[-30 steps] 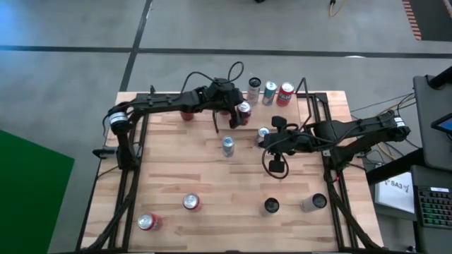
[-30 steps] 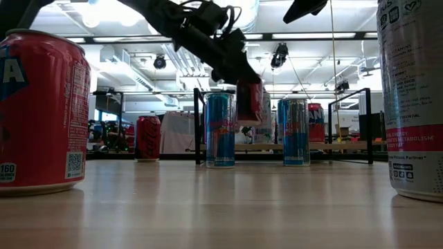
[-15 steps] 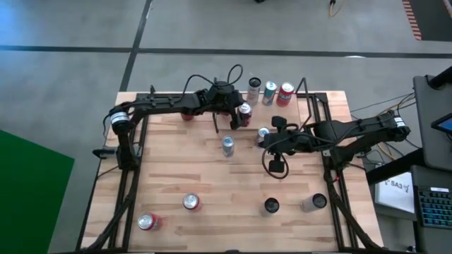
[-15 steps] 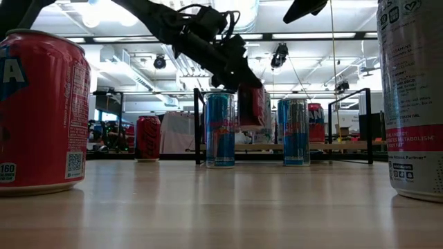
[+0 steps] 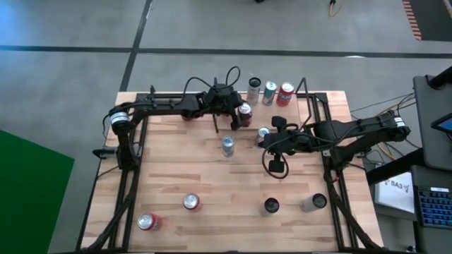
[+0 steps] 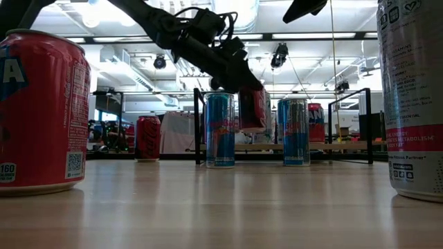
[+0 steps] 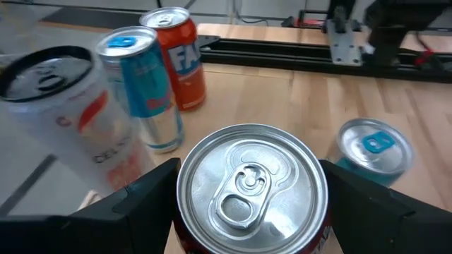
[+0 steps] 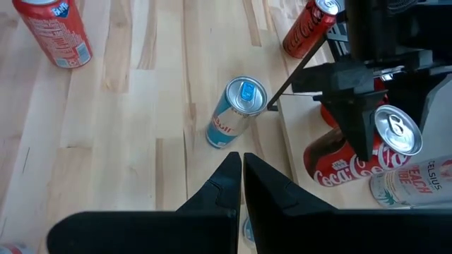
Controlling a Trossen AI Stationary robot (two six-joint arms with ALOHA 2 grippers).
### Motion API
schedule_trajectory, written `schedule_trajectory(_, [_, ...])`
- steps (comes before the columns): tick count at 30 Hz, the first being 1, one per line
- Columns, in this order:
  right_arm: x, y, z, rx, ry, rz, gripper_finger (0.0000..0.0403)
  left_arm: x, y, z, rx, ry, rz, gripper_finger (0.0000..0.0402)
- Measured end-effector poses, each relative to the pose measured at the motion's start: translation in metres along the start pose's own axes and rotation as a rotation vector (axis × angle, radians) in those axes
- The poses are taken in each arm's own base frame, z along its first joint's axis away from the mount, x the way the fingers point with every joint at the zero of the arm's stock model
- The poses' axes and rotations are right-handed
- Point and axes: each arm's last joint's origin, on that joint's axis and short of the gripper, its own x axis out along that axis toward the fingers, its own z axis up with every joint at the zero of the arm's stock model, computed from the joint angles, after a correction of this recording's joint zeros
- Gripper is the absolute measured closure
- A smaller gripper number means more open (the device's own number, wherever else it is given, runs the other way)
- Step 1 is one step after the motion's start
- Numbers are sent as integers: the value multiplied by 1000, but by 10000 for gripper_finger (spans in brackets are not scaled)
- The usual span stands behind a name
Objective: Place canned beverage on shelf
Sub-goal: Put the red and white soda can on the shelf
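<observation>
My left gripper (image 5: 239,111) holds a red cola can (image 5: 244,113), also seen in the low view (image 6: 252,111) and from above in the left wrist view (image 7: 251,182). It hangs over the near left part of the shelf (image 5: 311,107), whose light board (image 6: 332,146) lies inside black rails. A white can (image 5: 254,88), a blue can (image 5: 269,92) and a red can (image 5: 285,93) stand on the shelf's far side. My right gripper (image 8: 241,176) is shut and empty, hovering right of the table's middle (image 5: 271,144). My left gripper pinches the red can's side wall just below its top rim (image 7: 185,212) between its two fingers (image 7: 141,201), one on each side. The fingers come slanting down from the table's left. The can hangs nearly upright, top up, lifted clear above the shelf board.
A blue can (image 5: 227,146) stands at the table's middle and another (image 5: 263,133) by my right gripper. A red can (image 5: 187,113) stands behind my left arm. Further cans (image 5: 191,202), (image 5: 147,222), (image 5: 272,205), (image 5: 313,203) stand or lie along the near side.
My left gripper has carried the red can a little toward the far edge and the shelf, and slightly down. The can still hangs nearly upright.
</observation>
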Motion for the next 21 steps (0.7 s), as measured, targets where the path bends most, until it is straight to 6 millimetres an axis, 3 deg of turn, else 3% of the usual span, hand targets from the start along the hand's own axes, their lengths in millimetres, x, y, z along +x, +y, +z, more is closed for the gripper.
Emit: schedule_trajectory(21, [0,0,0,1,-3,-7,394,2,-4,-16,-1,22,55,113])
